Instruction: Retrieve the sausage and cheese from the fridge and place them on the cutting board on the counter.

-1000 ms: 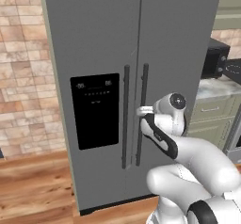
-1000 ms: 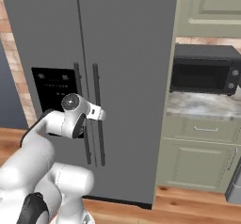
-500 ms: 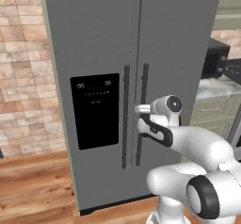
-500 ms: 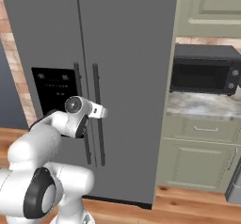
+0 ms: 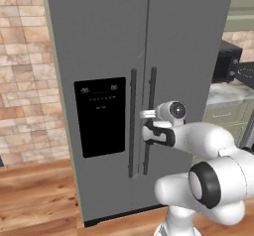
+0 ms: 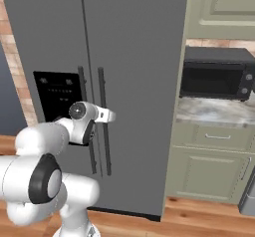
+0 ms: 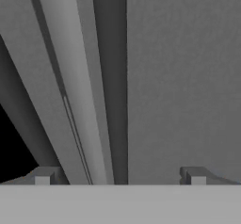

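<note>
Hand view: gripper (image 7: 120,178) is spreading released at the right handle (image 7: 110,82).
Fridge (image 5: 99,41): doors are staying closed.

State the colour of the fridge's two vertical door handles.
The handles on the grey fridge are dark, near black; clearest in the left base view.

The wooden floor (image 5: 34,200) carries the grey fridge (image 5: 104,46), and the marbled counter (image 6: 209,112) carries a black microwave (image 6: 216,74).

One fridge (image 5: 114,51), two handles (image 5: 132,123), one microwave (image 6: 216,71)
</note>
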